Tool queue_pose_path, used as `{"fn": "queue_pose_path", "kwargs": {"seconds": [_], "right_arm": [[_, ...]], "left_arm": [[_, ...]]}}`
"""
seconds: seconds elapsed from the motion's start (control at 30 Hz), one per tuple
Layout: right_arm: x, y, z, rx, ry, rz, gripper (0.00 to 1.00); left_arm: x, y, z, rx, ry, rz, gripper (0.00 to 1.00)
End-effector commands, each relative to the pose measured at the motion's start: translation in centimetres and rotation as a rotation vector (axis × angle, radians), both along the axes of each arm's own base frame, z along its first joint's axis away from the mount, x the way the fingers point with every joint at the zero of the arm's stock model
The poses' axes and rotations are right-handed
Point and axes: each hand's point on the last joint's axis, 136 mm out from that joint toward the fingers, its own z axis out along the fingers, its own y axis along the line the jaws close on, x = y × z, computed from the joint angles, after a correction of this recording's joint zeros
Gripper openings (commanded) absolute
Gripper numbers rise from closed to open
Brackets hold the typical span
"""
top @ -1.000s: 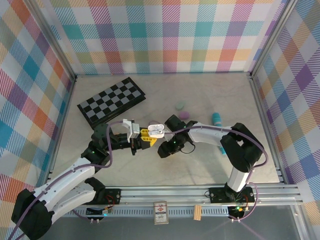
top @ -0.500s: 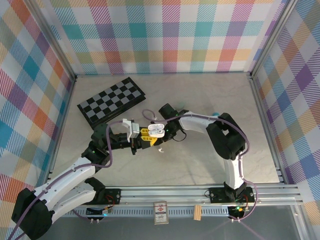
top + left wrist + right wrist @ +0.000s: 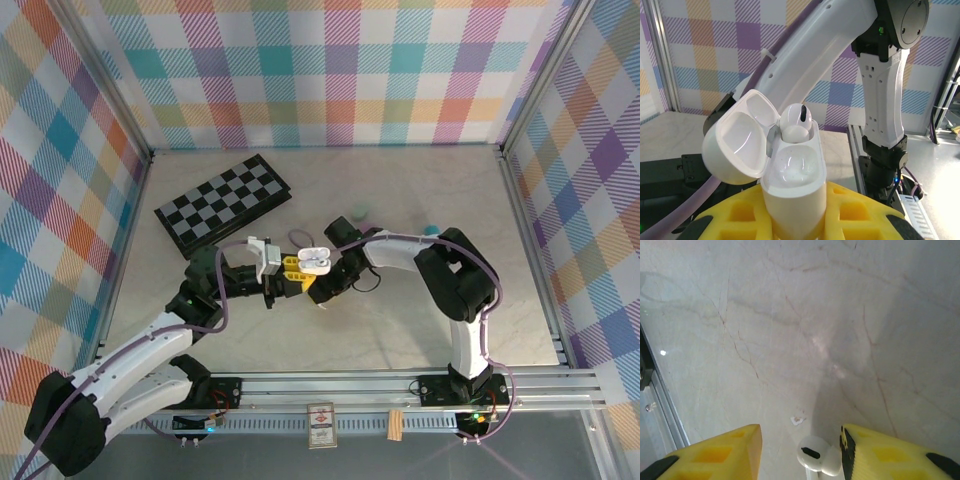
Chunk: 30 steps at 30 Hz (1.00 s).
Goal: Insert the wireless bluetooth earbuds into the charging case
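White case (image 3: 315,260), seen from above, is pinched in your left jaws over the bench (image 3: 400,340), and your right jaws sit low just beside it. On your left wrist view, the case stands with its lid (image 3: 737,140) open, and one white bud (image 3: 795,122) sits in the far hole. On your right wrist view, your yellow jaws are spread, and another bud (image 3: 815,454) lies on the bench between them.
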Motion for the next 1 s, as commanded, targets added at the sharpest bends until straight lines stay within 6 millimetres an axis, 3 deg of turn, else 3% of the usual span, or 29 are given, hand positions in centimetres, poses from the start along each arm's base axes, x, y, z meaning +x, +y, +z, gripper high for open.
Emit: {"fn": "queue_pose_path", "kwargs": {"seconds": [0.0,0.23,0.6,0.97], "right_arm": [[-2.1,-0.6,0.2,-0.003,0.056,0.022,0.45],[-2.3,-0.7,-0.1,-0.006,0.066,0.019,0.4],[-2.4,-1.3,-2.1,-0.103,0.036,0.027,0.3],[-0.2,-1.9,-0.6,-0.128,-0.125,-0.038,0.21]], "left_arm": [[-0.4,0.0,2.3,-0.051,-0.063,-0.03,0.06],[-0.5,0.1,2.1,-0.051,-0.061,-0.025,0.06],[-0.5,0.3,1.8,-0.044,-0.063,-0.01,0.06],[-0.3,0.4,1.5,-0.037,-0.058,0.003,0.06]]}}
